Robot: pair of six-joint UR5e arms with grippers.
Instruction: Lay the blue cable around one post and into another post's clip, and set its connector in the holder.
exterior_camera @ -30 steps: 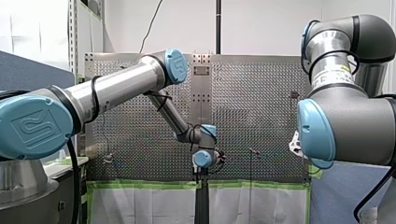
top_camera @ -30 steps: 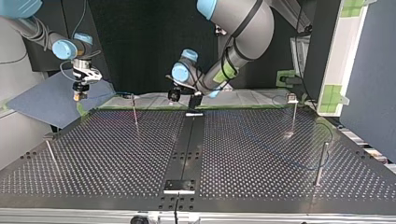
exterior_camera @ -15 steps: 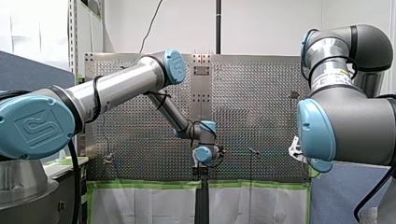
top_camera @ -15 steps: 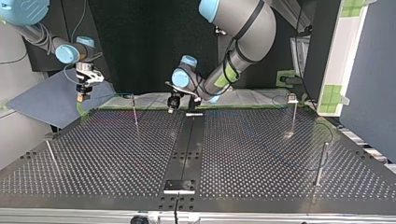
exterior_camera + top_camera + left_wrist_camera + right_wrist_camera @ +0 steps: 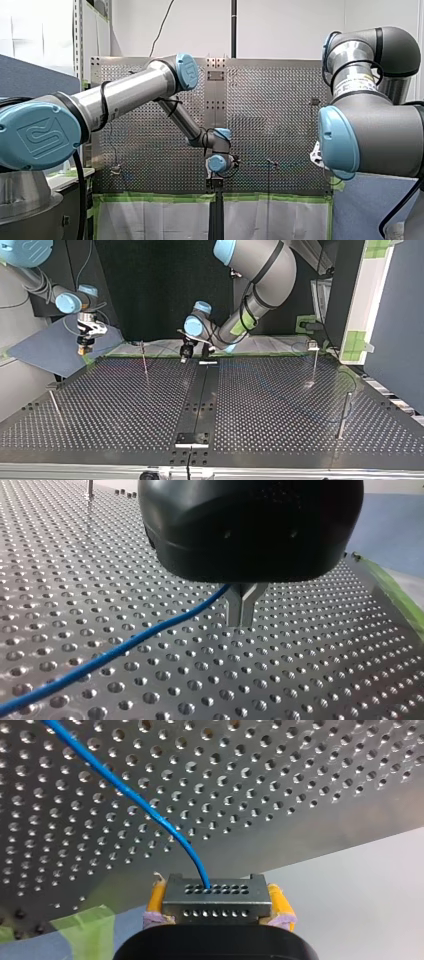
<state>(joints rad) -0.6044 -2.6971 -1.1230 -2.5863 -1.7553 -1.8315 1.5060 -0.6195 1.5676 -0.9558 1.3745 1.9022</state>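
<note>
Blue cable (image 5: 125, 646) in low left tool (image 5: 243, 622)

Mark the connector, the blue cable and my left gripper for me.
connector (image 5: 216, 902): right wrist view, its perforated face.
blue cable (image 5: 135, 642): left wrist view, middle of its visible run.
my left gripper (image 5: 241, 624): left wrist view, between the fingertips.

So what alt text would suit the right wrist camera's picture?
The right tool clamps a dark connector with rows of small holes between its yellow pads. A blue cable leaves the connector's face and runs away over the perforated metal table, whose edge bears green tape.
</note>
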